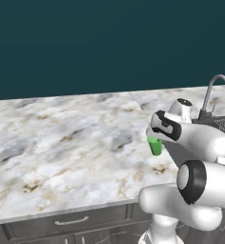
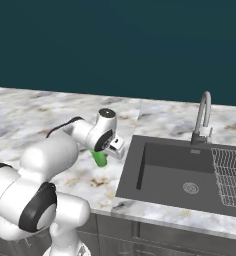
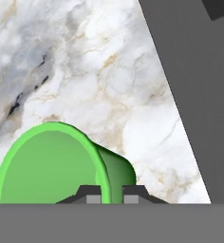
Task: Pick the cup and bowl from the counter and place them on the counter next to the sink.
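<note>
One cup (image 3: pixel 52 166) hangs clamped by its rim wall between my gripper (image 3: pixel 110 197) fingers, closed tight. Below lies counter (image 3: pixel 109 76); the sink (image 3: pixel 199 95) edge runs just beside. I should lower squarely, upright, short of that edge.

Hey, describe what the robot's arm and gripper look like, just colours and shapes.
The arm is glossy white, built of rounded, bulbous segments with black bands at the joints. A thin black band curves along the arm near the wrist in the right base view. The wrist ends in a round white cap with a dark centre. The gripper has a white body and two small dark finger tips with grey faces.
</note>
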